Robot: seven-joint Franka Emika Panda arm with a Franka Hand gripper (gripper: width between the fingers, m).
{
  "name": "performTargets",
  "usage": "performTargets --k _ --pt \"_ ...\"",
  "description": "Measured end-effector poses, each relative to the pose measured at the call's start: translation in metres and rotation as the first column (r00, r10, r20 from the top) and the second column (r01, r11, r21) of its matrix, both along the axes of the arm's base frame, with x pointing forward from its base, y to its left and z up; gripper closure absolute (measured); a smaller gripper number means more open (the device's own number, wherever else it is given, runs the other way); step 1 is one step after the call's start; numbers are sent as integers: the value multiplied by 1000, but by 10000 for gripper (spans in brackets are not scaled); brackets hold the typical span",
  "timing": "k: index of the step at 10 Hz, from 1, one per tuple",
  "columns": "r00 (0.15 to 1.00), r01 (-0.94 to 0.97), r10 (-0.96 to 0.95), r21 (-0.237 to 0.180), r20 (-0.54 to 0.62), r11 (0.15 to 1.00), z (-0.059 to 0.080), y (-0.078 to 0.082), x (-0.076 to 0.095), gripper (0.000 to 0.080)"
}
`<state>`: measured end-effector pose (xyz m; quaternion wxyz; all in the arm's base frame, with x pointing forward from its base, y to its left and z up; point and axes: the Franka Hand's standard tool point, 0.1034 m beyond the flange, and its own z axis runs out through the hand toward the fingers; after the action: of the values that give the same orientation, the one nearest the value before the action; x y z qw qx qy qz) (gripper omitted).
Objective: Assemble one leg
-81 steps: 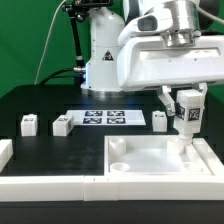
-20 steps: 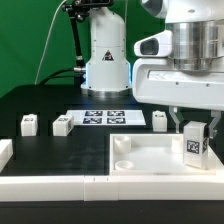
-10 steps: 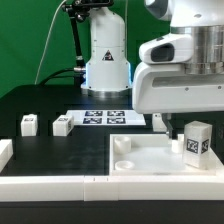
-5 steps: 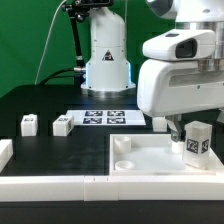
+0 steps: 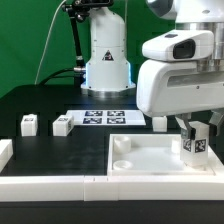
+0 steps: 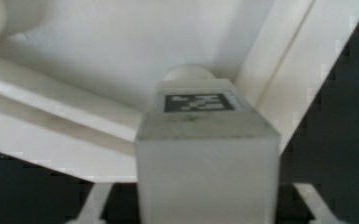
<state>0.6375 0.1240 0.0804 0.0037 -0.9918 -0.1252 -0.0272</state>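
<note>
My gripper is shut on the leg, a small white block with a black-and-white tag facing the camera. It holds the leg upright over the exterior view's right part of the large white square panel. The leg's lower end is at the panel's surface. In the wrist view the leg fills the middle between the light grey fingers of the gripper. Its tagged end points at a round knob on the panel. Three more legs stand on the black table.
The marker board lies behind the panel, in front of the robot base. A white block sits at the exterior view's left edge. A round socket shows in the panel's left corner.
The gripper has turned at the wrist and closed on the leg, which now sits about as high against the panel as a second ago.
</note>
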Motion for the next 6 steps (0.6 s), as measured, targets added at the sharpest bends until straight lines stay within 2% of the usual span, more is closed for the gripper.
performTargets --k 2,3,5,6 --pt "962 272 -272 23 -1 962 0 -2 0 510" --pt "896 445 -445 36 -9 895 -1 -4 0 510" --pt "744 668 -668 58 -15 742 -2 -8 1 509" --pt "637 770 -771 58 -18 635 -2 -9 1 509"
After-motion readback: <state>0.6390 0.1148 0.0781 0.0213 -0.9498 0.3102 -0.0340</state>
